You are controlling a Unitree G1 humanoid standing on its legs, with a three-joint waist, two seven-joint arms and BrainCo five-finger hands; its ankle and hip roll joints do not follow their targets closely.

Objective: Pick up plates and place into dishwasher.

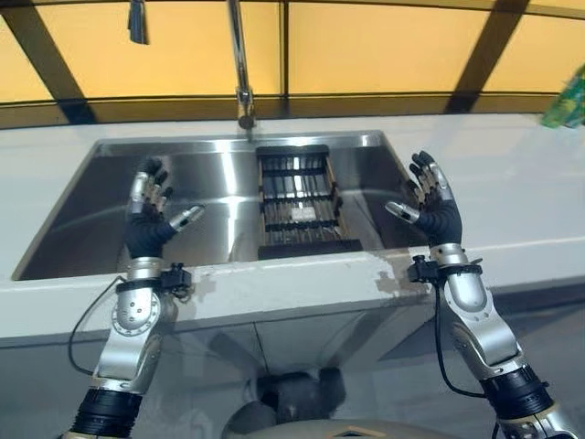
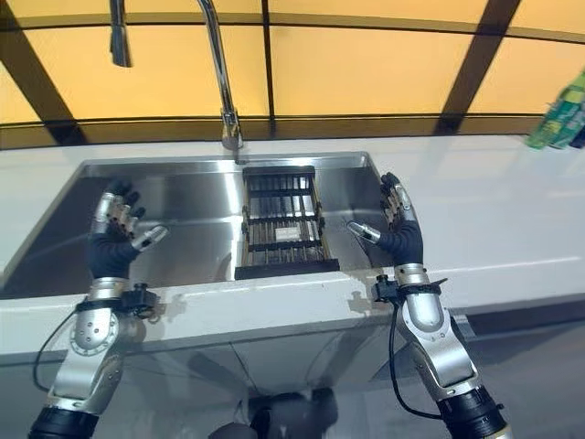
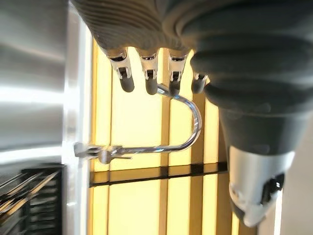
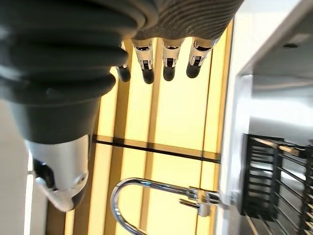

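A: Hands?
B: Left hand point(image 1: 146, 229) is raised over the left part of the sink point(image 1: 91, 215), palm turned inward, fingers point(image 1: 154, 183) straight and a bit spread, thumb out toward the middle. Nothing in it.
A: Right?
B: Right hand point(image 1: 437, 212) mirrors it, up over the sink's right edge where it meets the counter point(image 1: 512, 197). Fingers point(image 2: 395, 197) loosely extended, thumb pointing in toward the rack. Holding nothing too.
A: Wrist views agree?
B: Yes. Left wrist view shows fingertips point(image 3: 151, 85) in a row, relaxed, no object past them, just the faucet point(image 3: 188, 125) and the yellow window panels point(image 3: 137, 196). Right wrist view is the same: fingertips point(image 4: 168, 71) free, faucet and a corner of the black rack point(image 4: 274, 176) beyond.
A: Plates? Dishwasher?
B: Can't pick out any plate or a dishwasher. What sits between the two hands is a black slatted rack point(image 1: 300, 201) lying in the basin, right of centre, running from the back wall to the front edge.
A: In the rack?
B: Something small and pale rests on its slats, too small to tell what.
A: Other stuff?
B: Curved chrome faucet at the back centre, a green object point(image 1: 567, 101) at the counter's far right corner.
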